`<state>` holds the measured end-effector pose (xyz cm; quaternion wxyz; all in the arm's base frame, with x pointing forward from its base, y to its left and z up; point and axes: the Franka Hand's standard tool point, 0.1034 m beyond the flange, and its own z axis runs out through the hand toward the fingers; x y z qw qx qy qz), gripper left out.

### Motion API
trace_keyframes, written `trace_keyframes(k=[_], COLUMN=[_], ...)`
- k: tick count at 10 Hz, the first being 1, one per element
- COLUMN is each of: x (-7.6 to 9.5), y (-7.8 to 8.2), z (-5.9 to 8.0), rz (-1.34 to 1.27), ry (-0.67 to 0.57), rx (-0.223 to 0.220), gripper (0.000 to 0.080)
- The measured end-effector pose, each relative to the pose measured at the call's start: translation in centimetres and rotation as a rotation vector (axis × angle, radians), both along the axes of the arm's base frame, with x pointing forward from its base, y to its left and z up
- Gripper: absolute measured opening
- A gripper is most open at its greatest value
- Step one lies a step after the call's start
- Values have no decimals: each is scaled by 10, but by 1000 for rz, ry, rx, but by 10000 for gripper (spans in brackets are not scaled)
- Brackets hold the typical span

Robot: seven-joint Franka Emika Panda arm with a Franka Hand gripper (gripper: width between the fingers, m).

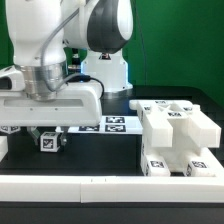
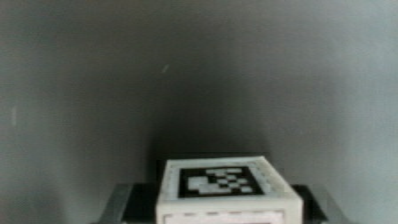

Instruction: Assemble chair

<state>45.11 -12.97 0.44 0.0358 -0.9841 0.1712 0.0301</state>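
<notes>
A small white chair block (image 1: 47,144) with a black-and-white tag rests on the black table at the exterior view's left. My gripper (image 1: 47,137) reaches down over it from above. In the wrist view the block (image 2: 221,180) shows its tagged face. The dark fingers (image 2: 135,201) press against its two sides, so my gripper (image 2: 219,206) is shut on it. The partly built chair (image 1: 178,135), a chunky white body of slabs and blocks with several tags, stands at the exterior view's right, well apart from the gripper.
The marker board (image 1: 112,124) lies flat on the table between the gripper and the chair body. The white robot base (image 1: 105,66) rises behind it. A white border (image 1: 100,183) runs along the table's front edge.
</notes>
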Motion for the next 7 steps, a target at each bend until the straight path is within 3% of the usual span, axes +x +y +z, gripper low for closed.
trace_keyframes(k=[4, 7], x=[1, 2], y=[2, 4], z=[0, 0], rz=[-223, -768], ry=[12, 33], rx=[1, 33], gripper=[274, 275])
